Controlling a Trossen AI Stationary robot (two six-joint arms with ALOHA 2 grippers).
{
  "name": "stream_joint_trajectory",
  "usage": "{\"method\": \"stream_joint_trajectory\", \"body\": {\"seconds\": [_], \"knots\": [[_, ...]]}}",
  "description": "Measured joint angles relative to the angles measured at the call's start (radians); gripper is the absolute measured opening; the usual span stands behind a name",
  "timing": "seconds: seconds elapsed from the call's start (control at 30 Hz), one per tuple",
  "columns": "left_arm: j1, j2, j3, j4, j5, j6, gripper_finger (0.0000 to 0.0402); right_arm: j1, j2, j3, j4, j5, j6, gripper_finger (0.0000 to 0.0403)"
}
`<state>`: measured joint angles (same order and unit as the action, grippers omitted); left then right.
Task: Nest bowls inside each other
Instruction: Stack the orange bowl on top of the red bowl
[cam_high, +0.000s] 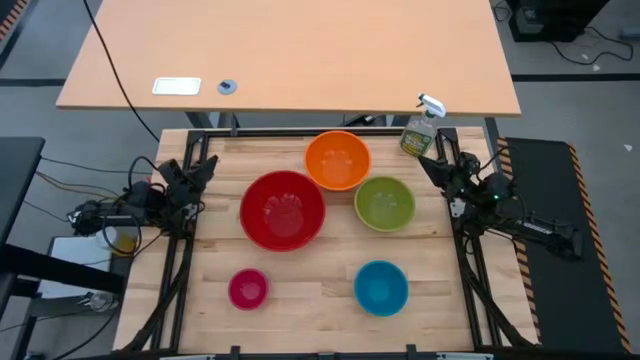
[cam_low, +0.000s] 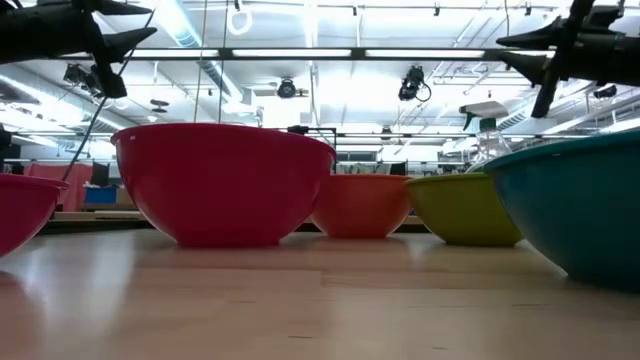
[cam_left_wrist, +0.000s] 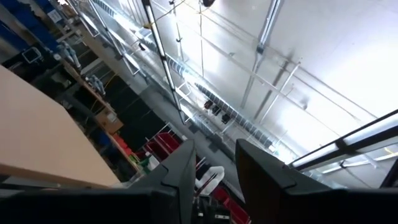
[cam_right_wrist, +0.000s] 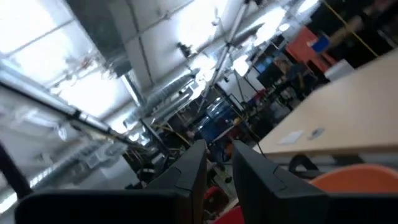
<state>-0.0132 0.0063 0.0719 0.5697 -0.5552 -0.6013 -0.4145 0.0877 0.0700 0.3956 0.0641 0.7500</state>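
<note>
Five bowls rest upright on their bases on the wooden table (cam_high: 320, 320), apart from one another. The red bowl (cam_high: 283, 208) is in the middle and the orange bowl (cam_high: 337, 159) is behind it. The green bowl (cam_high: 384, 203) is to the right, the blue bowl (cam_high: 381, 286) is near right and the pink bowl (cam_high: 248, 288) is near left. My left gripper (cam_high: 207, 162) is raised at the far left edge, tilted upward and open, with nothing between its fingers (cam_left_wrist: 186, 168). My right gripper (cam_high: 428, 163) is raised at the far right edge, slightly open and empty (cam_right_wrist: 219, 149).
A clear spray bottle (cam_high: 421, 128) stands at the table's far right corner, just behind my right gripper. A light wooden desk (cam_high: 300, 50) lies beyond the far edge. Black frame rails (cam_high: 180, 290) run along both sides of the table.
</note>
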Motion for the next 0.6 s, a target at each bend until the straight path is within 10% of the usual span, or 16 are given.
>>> {"method": "stream_joint_trajectory", "body": {"seconds": [0.2,0.37,0.6], "knots": [[0.0,0.0,0.0,0.002,-0.037,0.011,0.0116,0.0,0.113,0.027,-0.006,-0.005,0.023,0.0084],[0.0,0.0,0.0,-0.008,-0.289,-0.001,0.0116,0.0,0.315,0.125,-0.019,0.051,-0.022,0.0083],[0.0,0.029,0.0,-0.27,-0.296,-0.172,0.0116,-0.005,0.674,0.374,-0.27,0.122,0.029,0.0083]]}}
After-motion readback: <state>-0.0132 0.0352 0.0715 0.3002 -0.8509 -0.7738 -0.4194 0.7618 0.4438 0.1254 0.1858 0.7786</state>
